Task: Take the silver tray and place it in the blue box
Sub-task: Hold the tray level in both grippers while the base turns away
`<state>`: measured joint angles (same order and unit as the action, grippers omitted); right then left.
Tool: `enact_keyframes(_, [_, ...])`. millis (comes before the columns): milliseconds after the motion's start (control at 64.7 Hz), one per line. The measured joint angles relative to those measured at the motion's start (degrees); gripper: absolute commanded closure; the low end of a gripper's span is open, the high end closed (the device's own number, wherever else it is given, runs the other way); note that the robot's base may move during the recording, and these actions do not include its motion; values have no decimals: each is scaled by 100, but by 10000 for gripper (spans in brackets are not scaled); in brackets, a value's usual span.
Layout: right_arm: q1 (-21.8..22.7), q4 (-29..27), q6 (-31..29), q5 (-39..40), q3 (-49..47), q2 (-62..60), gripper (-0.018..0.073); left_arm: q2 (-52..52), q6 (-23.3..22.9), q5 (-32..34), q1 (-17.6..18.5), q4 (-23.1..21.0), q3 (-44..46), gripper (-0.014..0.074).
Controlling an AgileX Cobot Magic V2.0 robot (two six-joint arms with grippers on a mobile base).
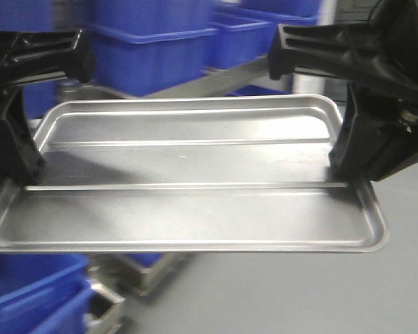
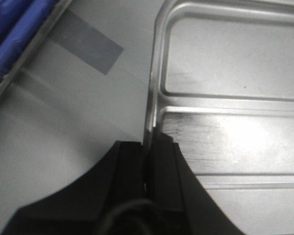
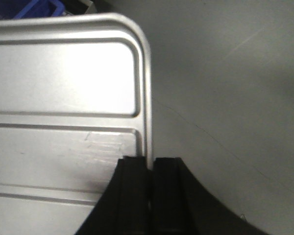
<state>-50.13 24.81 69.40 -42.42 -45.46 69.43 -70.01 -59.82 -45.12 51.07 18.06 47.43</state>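
The silver tray (image 1: 188, 167) hangs level in the air between my two grippers, above the grey floor. My left gripper (image 1: 28, 177) is shut on its left rim, and my right gripper (image 1: 345, 170) is shut on its right rim. In the left wrist view the black fingers (image 2: 130, 161) pinch the tray's (image 2: 235, 73) raised edge. In the right wrist view the fingers (image 3: 166, 176) pinch the tray's (image 3: 63, 73) right edge near a rounded corner. Blue boxes (image 1: 150, 56) stand behind the tray, and another blue box (image 1: 28, 292) sits at the lower left. I cannot tell which one is the task's.
The back blue boxes rest on a metal shelf (image 1: 202, 83). A low metal frame (image 1: 146, 275) shows under the tray's front edge. Grey floor (image 1: 299, 292) lies below and to the right. A blue box edge (image 2: 19, 34) shows in the left wrist view.
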Motion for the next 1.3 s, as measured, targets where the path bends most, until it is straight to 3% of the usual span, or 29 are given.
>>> enact_keyframes(1299, [0,0,13,-30,0,-25,501,0,0,19,0,0,0,700])
